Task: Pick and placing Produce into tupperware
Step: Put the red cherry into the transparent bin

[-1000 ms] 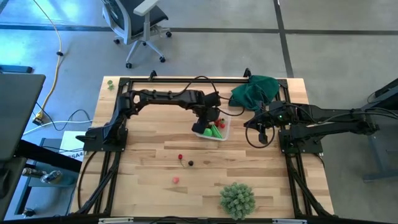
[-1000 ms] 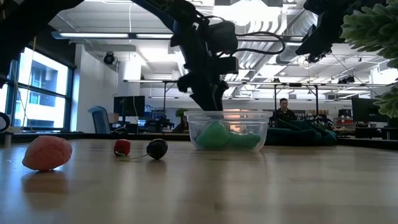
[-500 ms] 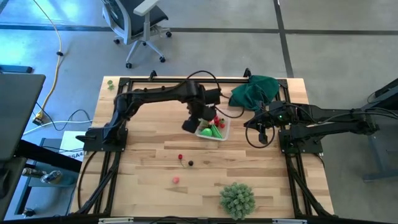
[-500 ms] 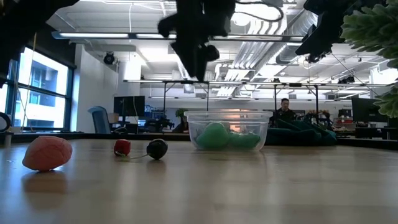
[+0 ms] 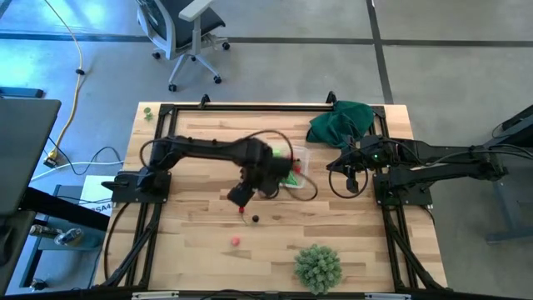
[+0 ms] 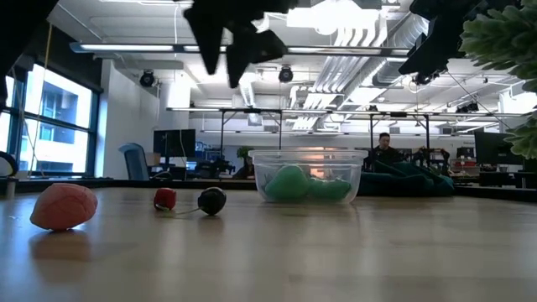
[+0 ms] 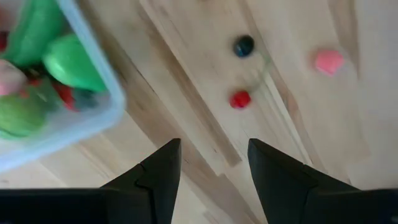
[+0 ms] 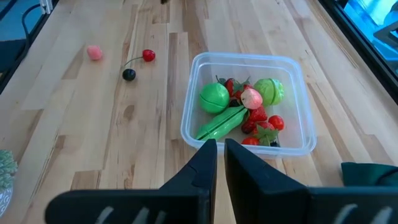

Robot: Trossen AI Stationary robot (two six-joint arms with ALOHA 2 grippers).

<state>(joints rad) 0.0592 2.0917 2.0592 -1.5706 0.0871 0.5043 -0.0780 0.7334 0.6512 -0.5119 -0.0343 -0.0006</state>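
my left gripper (image 5: 240, 197) hangs above the wooden table (image 5: 200, 250), between the tupperware (image 5: 293, 171) and the loose pieces, its fingers (image 7: 158, 174) spread apart with nothing between them. through that gap i see bare wood, and just past my fingertips a red cherry (image 7: 240, 99), a dark cherry (image 7: 244, 45) and a pink piece (image 7: 328, 61) lying apart from one another. in the high view the red cherry (image 5: 241, 210) sits just below my gripper, the dark cherry (image 5: 256, 219) beside it, and the pink piece (image 5: 236, 242) nearer the front edge.

the clear tupperware (image 8: 249, 102) stands near the middle of the table toward the far side, already holding a green round fruit (image 8: 214, 98), a green pod (image 8: 222, 122), a lighter green piece (image 8: 268, 91), a pale pink piece (image 8: 251, 98) and several red berries (image 8: 275, 122).

my right gripper (image 8: 221, 152) waits off to the tupperware's right, fingers pressed nearly together, empty. a dark green cloth (image 5: 341, 122) lies at the far right corner and a pale spiky ball (image 5: 317, 267) rests at the front edge. in the low view a person (image 6: 384, 149) sits in the room behind.
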